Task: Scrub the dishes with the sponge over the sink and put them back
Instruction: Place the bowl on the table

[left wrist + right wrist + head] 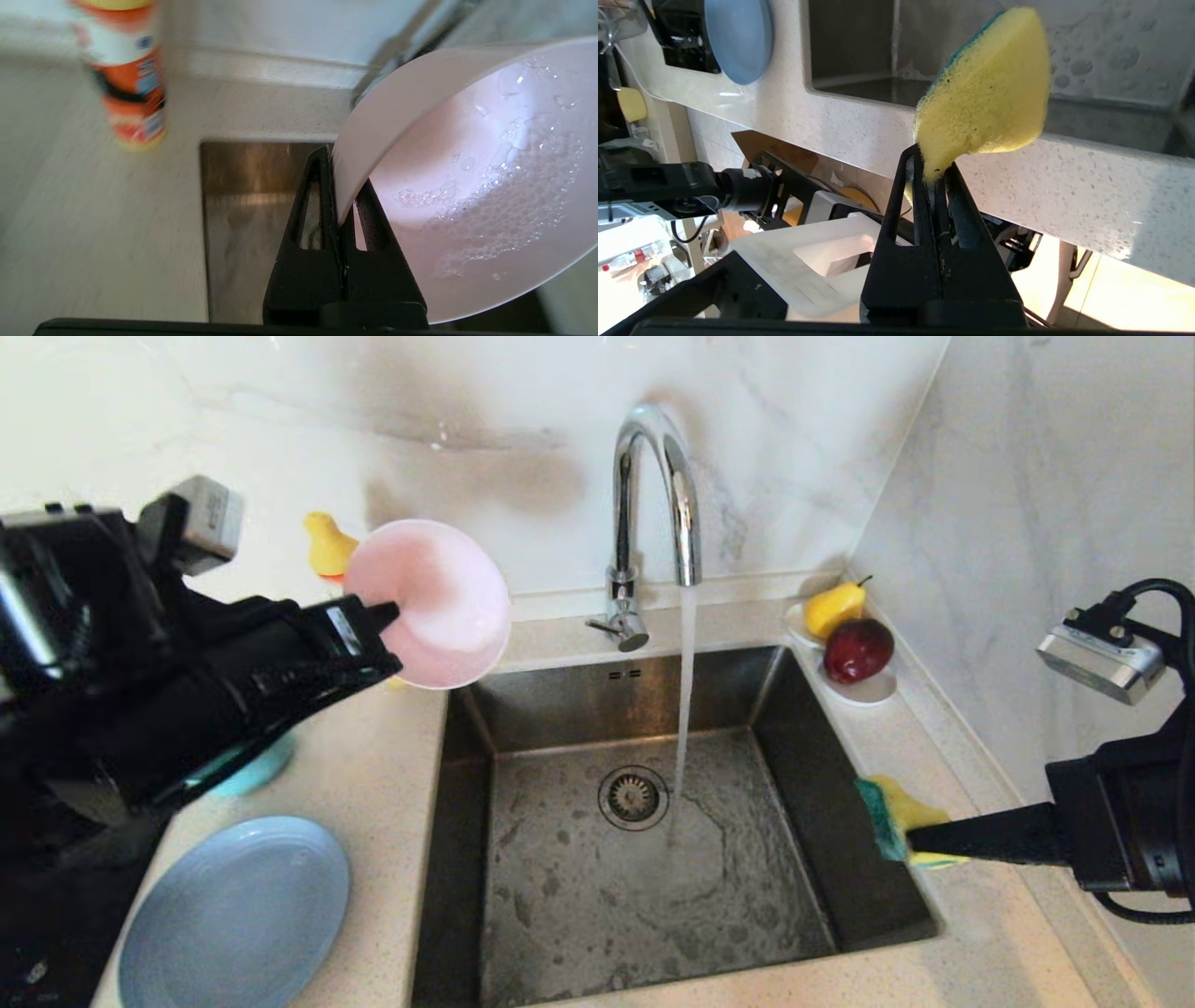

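Left gripper (385, 612) sits closest to the head cam, fingers (308, 205) clamped tight on the rim of the pink bowl (431, 602). Bowl is lifted clear of the counter (369, 784) and tipped on edge, its inside facing the head cam. Left wrist view shows suds and water beads on the inside of the bowl (486, 186). Just below the gripper tips: the back-left corner of the sink (485, 709). Past the bowl, against the back wall, the orange bottle with a yellow cap (128, 74). Under the left arm, partly hidden, the teal bowl (252, 767) on the counter; nearer the robot from there, the blue plate (233, 915) lies flat on the counter.

Right gripper (913, 845) is clamped on the narrow end of the sponge (898, 817), held level over the sink's right rim. Green scouring face points toward the basin, yellow body (985, 93) toward the wrist cam. Sponge is clear of the bowl, well apart across the basin.

Between the two grippers: tap (653, 513) is running, with the stream (686, 691) landing just beside the drain strainer (633, 796). Basin floor is wet. Behind the right gripper, at the back-right corner, a white saucer (868, 689) with a pear (834, 607) and an apple (857, 650).
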